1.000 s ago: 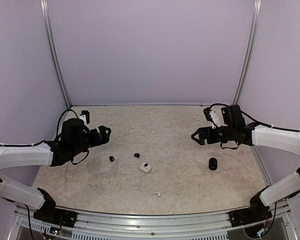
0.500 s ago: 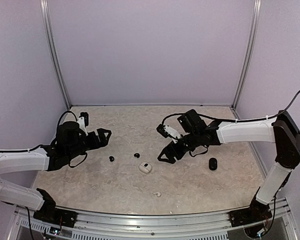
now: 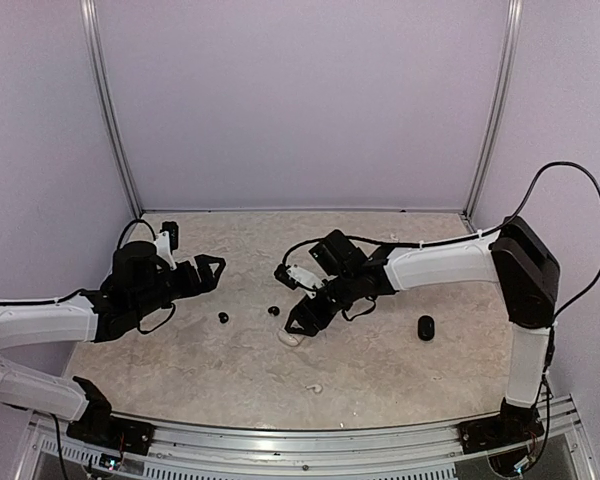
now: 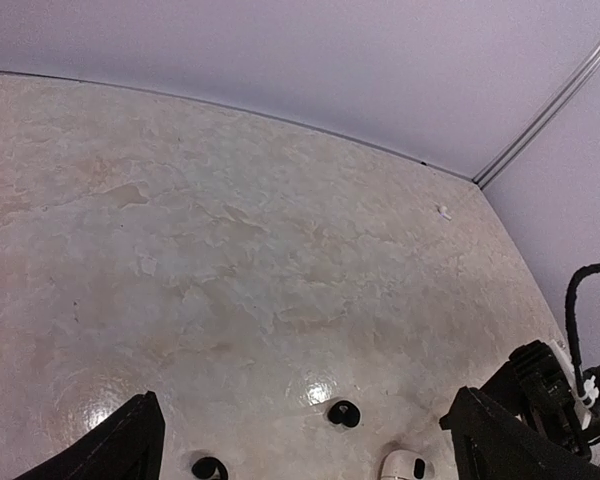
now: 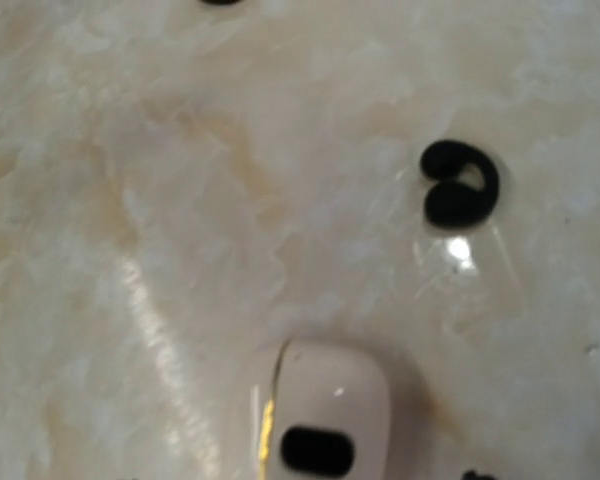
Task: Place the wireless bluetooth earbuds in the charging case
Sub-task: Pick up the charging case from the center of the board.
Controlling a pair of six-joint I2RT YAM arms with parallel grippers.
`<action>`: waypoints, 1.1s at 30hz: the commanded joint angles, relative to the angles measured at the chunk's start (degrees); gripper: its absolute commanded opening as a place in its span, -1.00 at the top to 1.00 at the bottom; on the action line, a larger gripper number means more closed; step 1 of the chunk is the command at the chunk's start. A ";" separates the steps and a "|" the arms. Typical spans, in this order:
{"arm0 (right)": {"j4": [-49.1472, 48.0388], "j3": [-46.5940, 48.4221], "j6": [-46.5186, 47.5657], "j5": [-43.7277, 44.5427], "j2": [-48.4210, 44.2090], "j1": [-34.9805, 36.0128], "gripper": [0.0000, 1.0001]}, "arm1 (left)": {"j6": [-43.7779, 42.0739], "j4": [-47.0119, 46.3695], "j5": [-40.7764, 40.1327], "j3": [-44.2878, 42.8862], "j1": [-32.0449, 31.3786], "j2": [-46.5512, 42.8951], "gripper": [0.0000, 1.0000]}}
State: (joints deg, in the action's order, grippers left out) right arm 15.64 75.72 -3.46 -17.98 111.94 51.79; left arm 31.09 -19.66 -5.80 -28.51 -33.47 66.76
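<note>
Right end effector above the white case, both earbuds loose on the worktop

The right end effector [image 3: 300, 320] hung just over the far right edge of the white case [image 3: 289, 338]. Its jaws were apart, though they looked only dark from above. The nearer earbud [image 3: 273, 311] lay on the worktop [image 3: 380, 250] just beyond the white case and a little to its left, not touching it. The farther earbud [image 3: 223, 318] lay well to the left of that case. The left end effector [image 3: 208, 270] hung further left and beyond, jaws wide apart, holding nothing. A black case [image 3: 426, 327] lay well to the right of the white case, and a small white scrap [image 3: 315, 388] lay on its near side.
</note>
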 commanded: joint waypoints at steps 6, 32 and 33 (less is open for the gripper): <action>5.88 7.22 -0.54 4.39 6.27 2.31 -0.33 | 0.24 -1.58 0.03 1.00 -0.19 -0.41 -0.98; 3.86 2.93 -1.50 2.98 8.70 2.69 0.16 | 2.41 4.49 3.56 -12.36 -2.04 15.25 -0.98; 3.80 2.77 -1.78 3.34 8.25 2.70 0.17 | 2.06 1.99 3.29 -10.31 -2.03 12.76 -0.98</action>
State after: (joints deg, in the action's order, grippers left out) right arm 17.98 81.69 -4.01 -15.40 121.12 53.89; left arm 34.24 -13.89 -2.63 -42.70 -35.31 85.06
